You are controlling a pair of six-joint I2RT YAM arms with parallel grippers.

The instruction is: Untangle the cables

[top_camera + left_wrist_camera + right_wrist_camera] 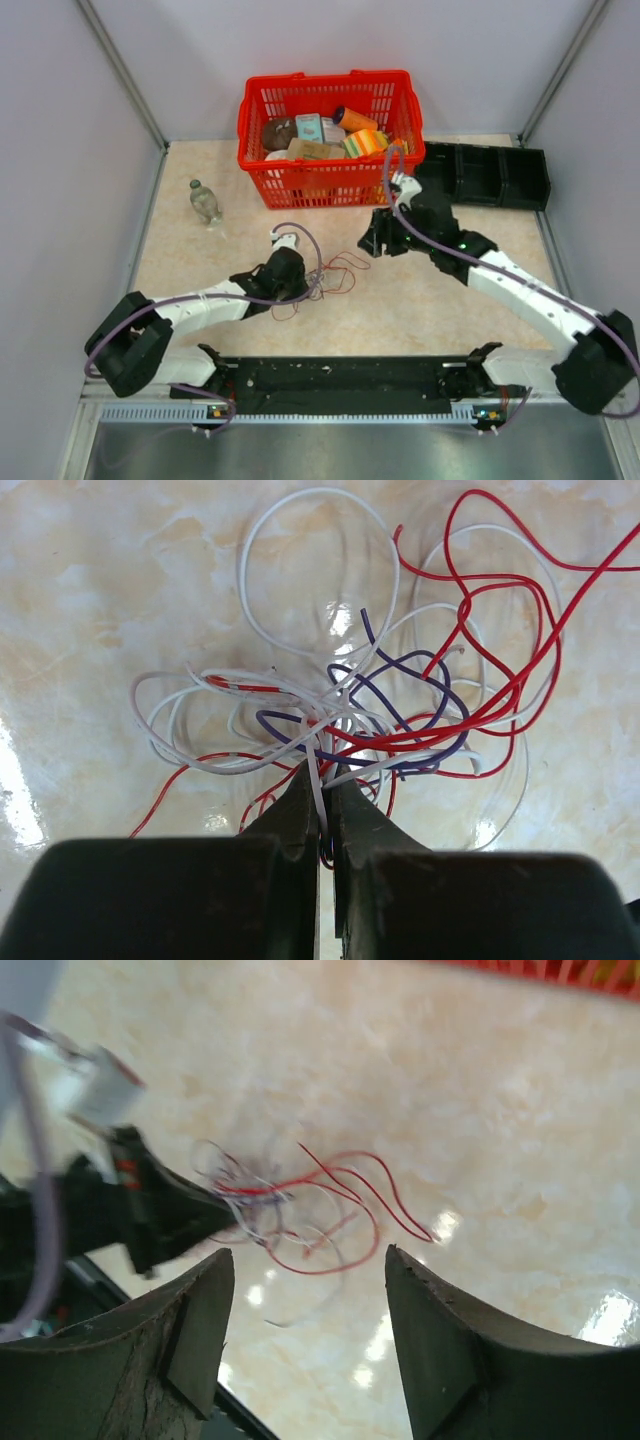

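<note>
The left gripper [322,792] is clenching its dark fingers on the thin white, red and purple cables [350,715], with a white strand running up between the closed tips. The cables are lying in a loose tangle on the beige marble-patterned tabletop [430,300], near its middle and just in front of the left arm. White loops are fanning out nearest the left gripper, purple strands are crossing through the middle, and long red loops are trailing out toward the right arm's side.

The right gripper [305,1270] is hanging released, with its two fingers spread wide. It is hovering over the tabletop beside the tangle, apart from it and touching no strand. Its wrist camera is looking down between the fingers at the red loops and at the left gripper beyond them.

Behind the arms, a red plastic mesh basket [325,80] is holding assorted packages. A small clear plastic bottle [204,200] is standing to its left, and black plastic bins [490,175] are sitting to its right.
</note>
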